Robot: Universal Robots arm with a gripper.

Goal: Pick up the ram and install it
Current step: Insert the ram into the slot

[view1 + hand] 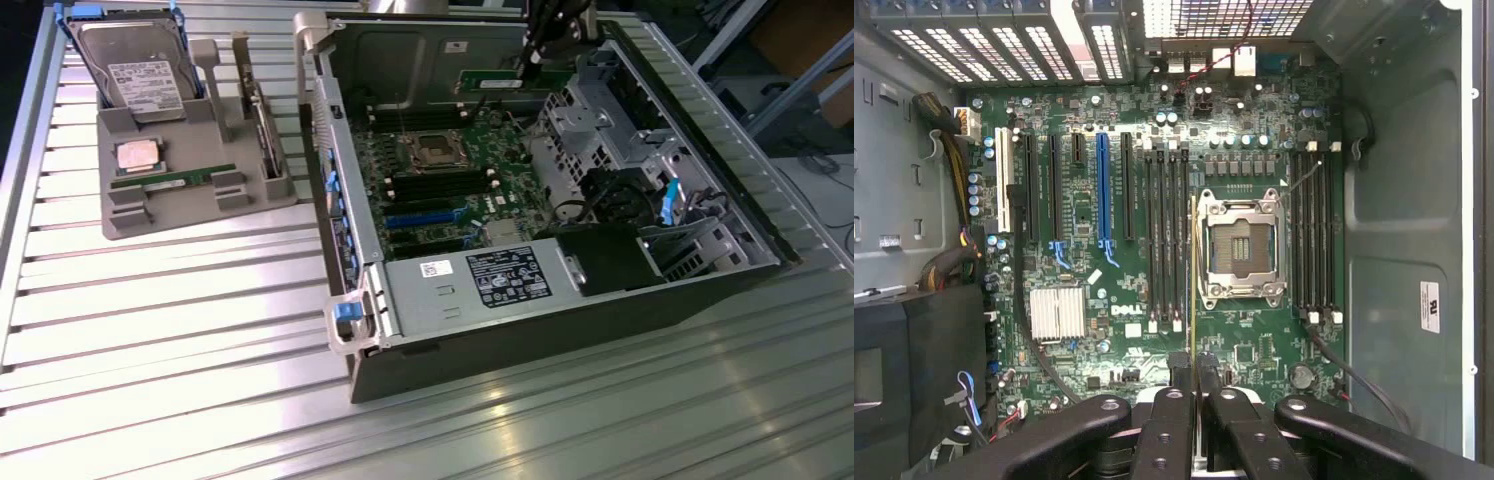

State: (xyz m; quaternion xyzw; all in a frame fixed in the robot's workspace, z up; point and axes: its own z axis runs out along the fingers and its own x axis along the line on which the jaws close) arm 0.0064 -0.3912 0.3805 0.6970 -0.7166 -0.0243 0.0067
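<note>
Claw (1195, 364) clenched on the ram (497, 80), a slim flat green board held edge-on between black jointed fingers. It hangs over the green motherboard (1254, 335), near the square silver socket (1242, 250). In the exterior view it's upper middle, inside the open steel case (534, 340). Spare stick (174, 181) lies flat in the grey plastic tray (127, 215), upper left, on the ribbed metal table (174, 330).

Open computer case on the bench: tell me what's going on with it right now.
A robot arm's black gripper is shut on a long, slim green ram stick, holding it over the green motherboard inside the open metal computer case. The stick is not yet seated in the long black memory slots. A second, matching stick lies in the grey parts tray beside the case.
</note>
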